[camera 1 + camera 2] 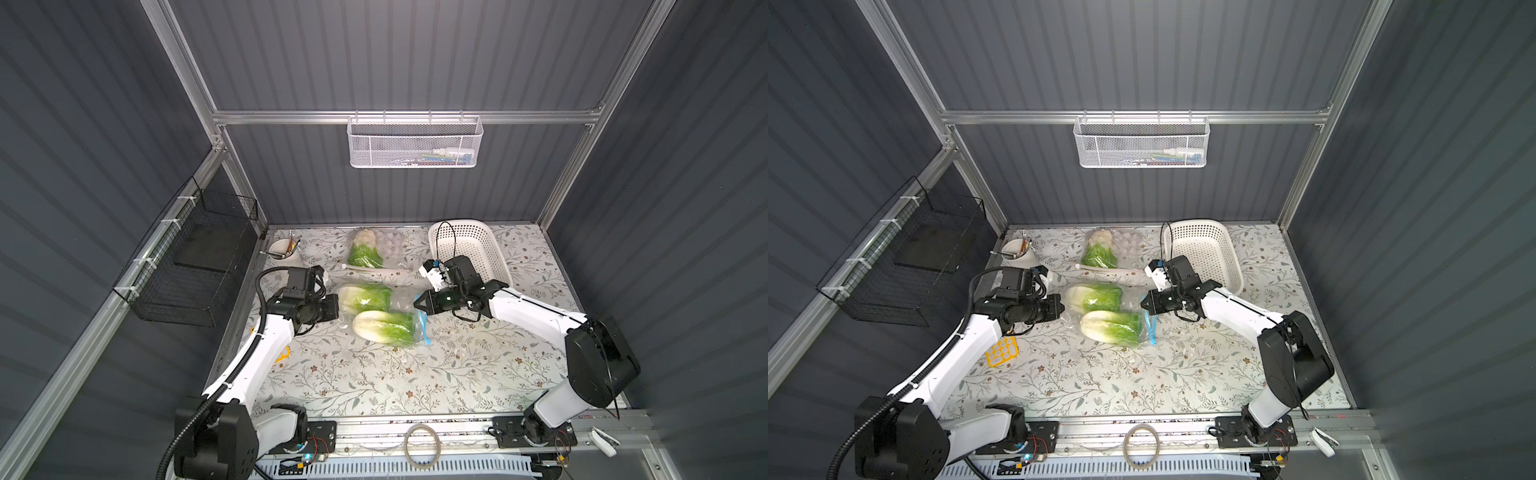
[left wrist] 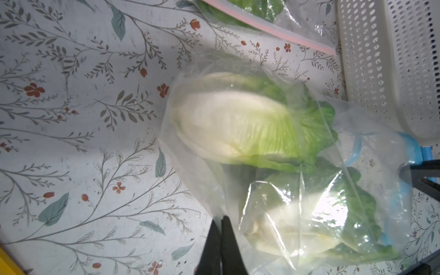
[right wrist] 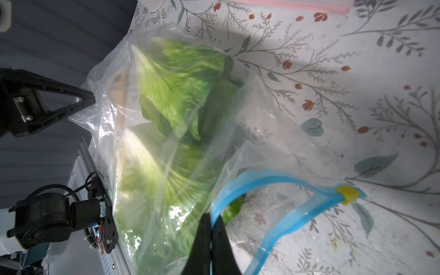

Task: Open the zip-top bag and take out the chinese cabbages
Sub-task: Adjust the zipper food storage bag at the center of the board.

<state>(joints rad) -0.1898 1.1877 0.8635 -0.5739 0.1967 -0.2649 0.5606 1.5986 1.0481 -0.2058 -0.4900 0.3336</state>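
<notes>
Bag pinched at both ends, two cabbages inside it in the middle of the table; a third sat in a second bag behind.
The left gripper had its jaws together on the thin film at the closed end. The right gripper was clamped on the blue zip strip at the gaping mouth. Pulling apart could have flattened the mouth, or slid the slick film out of either pinch.
</notes>
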